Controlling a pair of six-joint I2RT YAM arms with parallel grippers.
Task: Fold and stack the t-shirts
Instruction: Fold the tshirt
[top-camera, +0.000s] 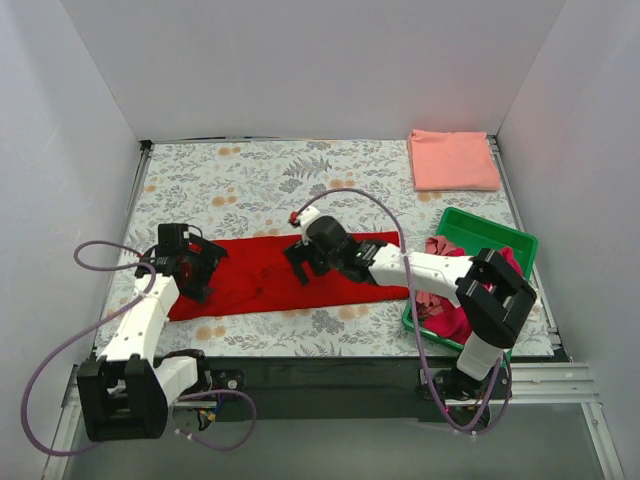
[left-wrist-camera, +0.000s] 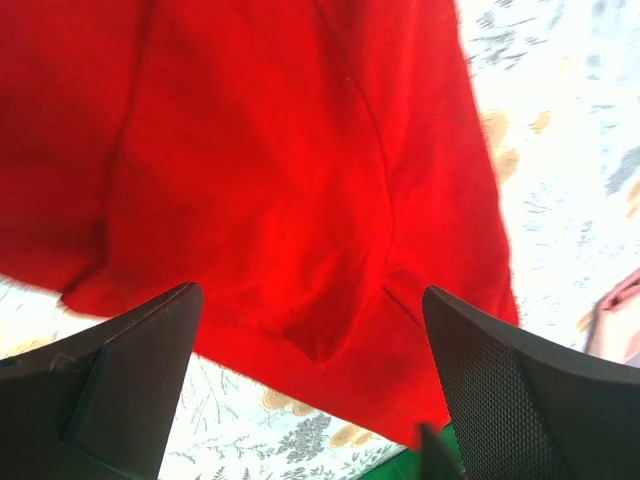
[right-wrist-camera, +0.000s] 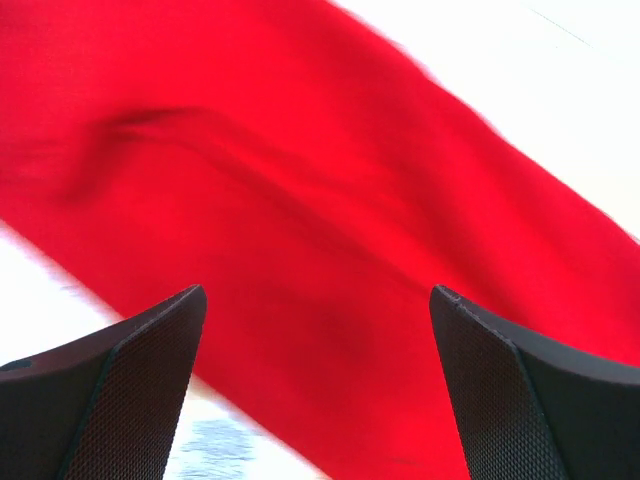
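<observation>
Lying across the middle of the flowery tabletop (top-camera: 250, 175), a bright red t-shirt (top-camera: 250, 288) is seen, stretched out from 9 o'clock toward 3 o'clock. It is spread mostly flat, with some wrinkles and a soft fold near its middle.

The left claw (top-camera: 203, 268) is held over the 9 o'clock end of the shirt. In the left wrist view its two dark fingers (left-wrist-camera: 130, 370) are spread wide apart. Nothing is pinched between them, and mostly red cloth is seen past the gap.

The right claw (top-camera: 298, 264) is held over the middle of the shirt, close to its 12 o'clock edge. Its fingers are spread wide too, and nothing is held there. Red cloth fills most of the right wrist view, a bit blurred. Neither claw is touching the cloth.

A salmon-pink t-shirt (top-camera: 455, 160) is folded into a neat square at about 1 o'clock on the tabletop, well apart from the red one.

A green bin (top-camera: 485, 232) is set at about 4 o'clock, just beside the 3 o'clock end of the red shirt. Inside it, pink and magenta t-shirts (top-camera: 445, 318) are piled in a messy heap. Part of the heap is hidden by the right arm (top-camera: 430, 268), which is stretched over the bin.
</observation>
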